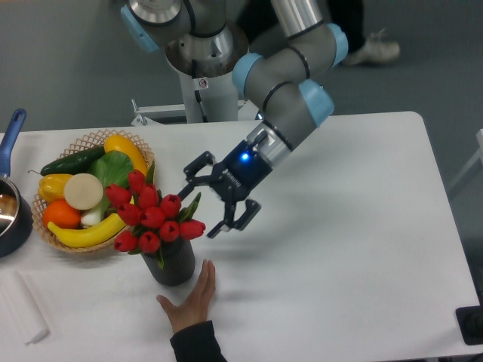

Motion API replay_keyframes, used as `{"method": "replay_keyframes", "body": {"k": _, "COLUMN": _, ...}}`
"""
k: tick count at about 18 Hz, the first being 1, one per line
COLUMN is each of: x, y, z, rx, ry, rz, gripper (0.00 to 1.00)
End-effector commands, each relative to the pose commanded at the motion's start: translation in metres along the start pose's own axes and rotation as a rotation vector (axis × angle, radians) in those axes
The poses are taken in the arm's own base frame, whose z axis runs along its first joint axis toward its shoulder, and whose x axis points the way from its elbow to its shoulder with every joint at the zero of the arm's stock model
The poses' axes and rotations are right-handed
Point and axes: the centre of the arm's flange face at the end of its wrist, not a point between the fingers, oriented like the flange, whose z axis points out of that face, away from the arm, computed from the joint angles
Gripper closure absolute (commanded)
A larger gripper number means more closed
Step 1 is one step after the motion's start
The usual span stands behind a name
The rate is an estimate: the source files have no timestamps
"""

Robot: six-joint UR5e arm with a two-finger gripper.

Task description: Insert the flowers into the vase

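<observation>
The flowers (154, 216), a tight bunch of red tulip buds with green leaves, stand in the vase (174, 264), a short dark ribbed cylinder near the table's front left. Their stems are hidden inside it. My gripper (210, 196) hangs just right of and slightly above the bunch, open, with nothing between its fingers. It is apart from the flowers.
A person's hand (192, 299) reaches toward the vase's lower right side. A wicker basket (90, 140) of fruit and vegetables sits directly left of the flowers. A dark pot with a blue handle (11, 132) is at the left edge. A white object (26, 307) lies front left.
</observation>
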Motion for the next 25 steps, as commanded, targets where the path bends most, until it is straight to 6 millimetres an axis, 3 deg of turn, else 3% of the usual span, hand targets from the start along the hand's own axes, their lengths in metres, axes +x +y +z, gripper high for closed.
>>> {"method": "replay_keyframes", "body": {"k": 5, "x": -0.004, "y": -0.034, "z": -0.055, "rx": -0.343, "ry": -0.180, "rz": 0.106, "gripper": 0.00}}
{"method": "replay_keyframes", "body": {"k": 10, "x": -0.026, "y": -0.045, "z": -0.123, "rx": -0.447, "ry": -0.329, "rz": 0.118, "gripper": 0.00}}
{"method": "replay_keyframes", "body": {"k": 14, "x": -0.041, "y": -0.060, "z": -0.152, "rx": -0.577, "ry": -0.348, "rz": 0.161, "gripper": 0.00}}
{"method": "replay_keyframes", "body": {"k": 17, "x": -0.040, "y": -0.068, "z": -0.171, "rx": -0.715, "ry": -0.260, "rz": 0.236, "gripper": 0.00}}
{"method": "replay_keyframes", "body": {"k": 20, "x": -0.035, "y": -0.063, "z": -0.205, "rx": -0.863, "ry": -0.114, "rz": 0.325, "gripper": 0.00}}
{"method": "replay_keyframes", "body": {"k": 25, "x": -0.028, "y": -0.058, "z": -0.247, "rx": -0.935, "ry": 0.101, "rz": 0.481, "gripper": 0.00}}
